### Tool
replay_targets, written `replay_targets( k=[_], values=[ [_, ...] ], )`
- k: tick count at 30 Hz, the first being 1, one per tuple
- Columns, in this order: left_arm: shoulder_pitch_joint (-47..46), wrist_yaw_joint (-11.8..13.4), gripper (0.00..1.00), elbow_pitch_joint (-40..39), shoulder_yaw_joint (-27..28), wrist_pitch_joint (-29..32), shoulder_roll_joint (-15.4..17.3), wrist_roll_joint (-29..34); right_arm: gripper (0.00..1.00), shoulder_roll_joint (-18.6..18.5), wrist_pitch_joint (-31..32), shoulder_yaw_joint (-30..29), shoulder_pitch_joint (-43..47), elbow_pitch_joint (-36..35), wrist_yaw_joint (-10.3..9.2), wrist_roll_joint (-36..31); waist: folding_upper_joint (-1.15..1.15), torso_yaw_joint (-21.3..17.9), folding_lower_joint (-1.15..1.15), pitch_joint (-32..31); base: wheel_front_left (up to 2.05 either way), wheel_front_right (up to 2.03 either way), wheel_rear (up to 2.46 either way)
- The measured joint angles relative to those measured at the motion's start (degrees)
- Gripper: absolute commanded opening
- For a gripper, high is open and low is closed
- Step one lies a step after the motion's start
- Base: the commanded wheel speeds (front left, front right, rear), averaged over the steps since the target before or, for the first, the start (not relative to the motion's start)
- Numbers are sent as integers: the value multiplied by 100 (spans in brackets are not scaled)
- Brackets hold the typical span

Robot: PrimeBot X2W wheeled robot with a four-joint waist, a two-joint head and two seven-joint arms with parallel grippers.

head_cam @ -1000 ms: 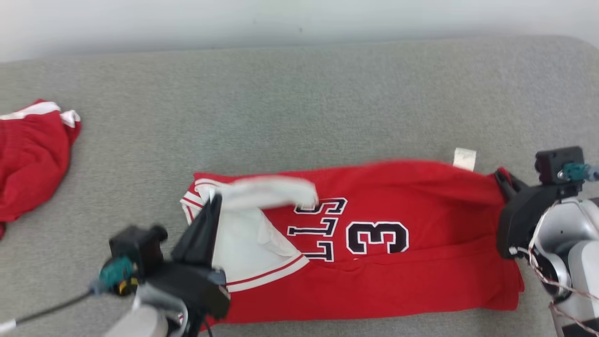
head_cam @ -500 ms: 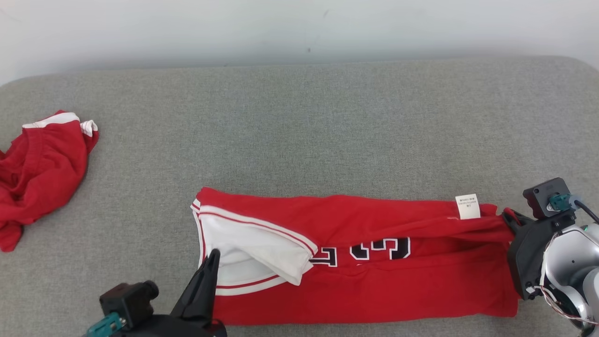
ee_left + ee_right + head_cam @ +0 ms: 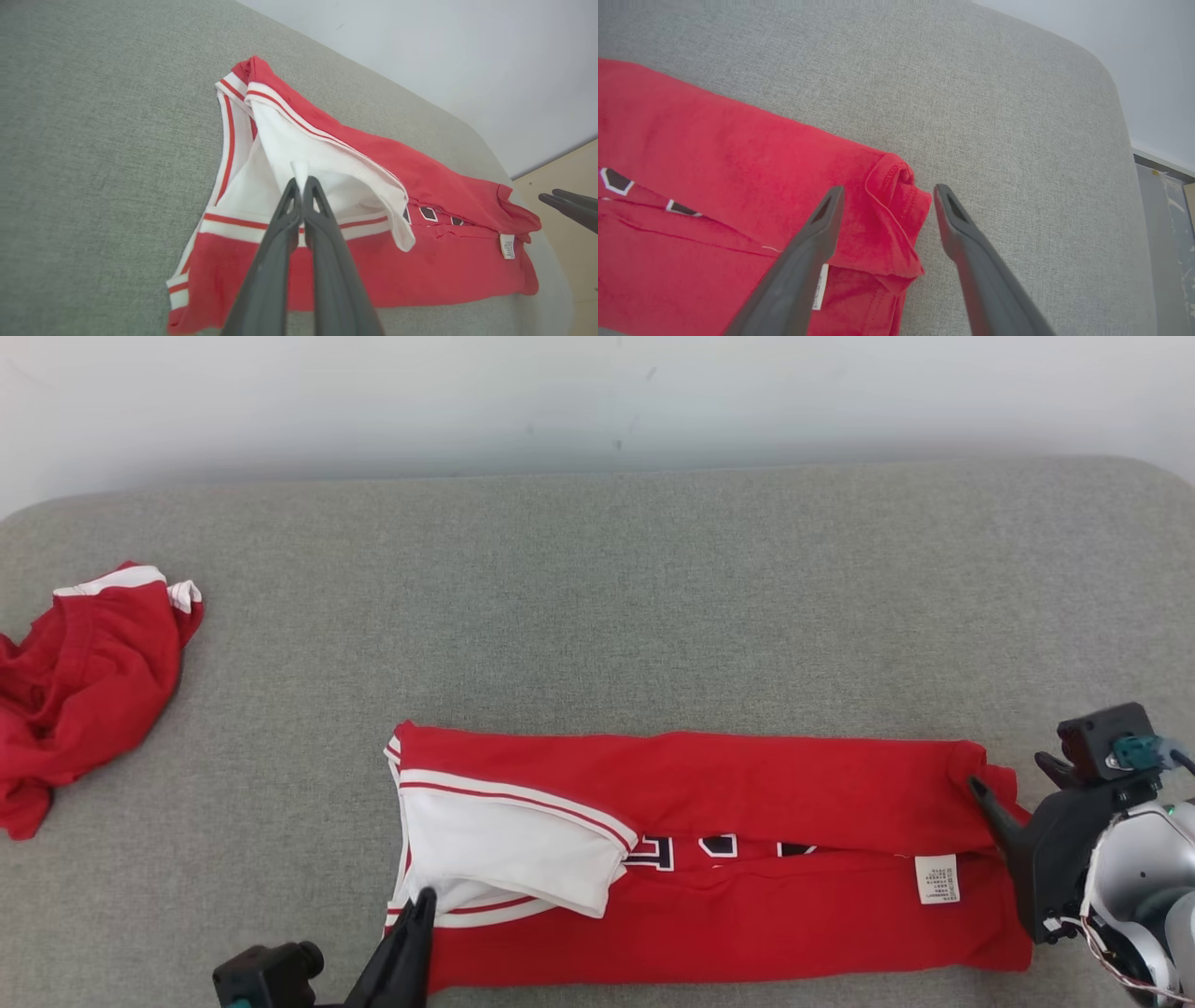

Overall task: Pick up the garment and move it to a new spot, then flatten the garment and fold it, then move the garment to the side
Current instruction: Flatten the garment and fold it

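At the left end of the jersey (image 3: 747, 784), white lining (image 3: 280, 140) is pinched by the closed left gripper (image 3: 299, 181); the right gripper (image 3: 886, 190) is spread wide over the far corner. Jersey's laid folded near the front of the grey cushion (image 3: 597, 597). Fold could get dragged open if that pinch isn't released

Grey upholstered surface (image 3: 597, 597) against a white wall (image 3: 597, 392).

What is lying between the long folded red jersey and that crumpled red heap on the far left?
Nothing: in the head view, just bare grey cushion separates the jersey from the crumpled red heap.
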Motion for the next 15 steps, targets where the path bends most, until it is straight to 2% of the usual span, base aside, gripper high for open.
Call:
replay_targets(
  k=[5, 6, 11, 15],
  values=[
    [58, 13, 100, 236, -94, -68, 12, 257, 100, 447, -311, -392, 182, -133, 0, -107, 0, 0, 0, -121, 0, 0, 0],
    [58, 13, 100, 236, -94, -68, 12, 257, 100, 447, -311, -392, 182, -133, 0, -107, 0, 0, 0, -121, 0, 0, 0],
    [176, 7, 100, 416, 92, -221, -20, 777, 100, 1228, -944, -895, 519, -322, 0, -143, 0, 27, 0, -322, 0, 0, 0],
    [382, -107, 100, 292, 702, -244, -263, 1562, 100, 1913, -1706, -1189, 721, -345, 0, -49, 0, 43, 0, -498, 0, 0, 0]
  ],
)
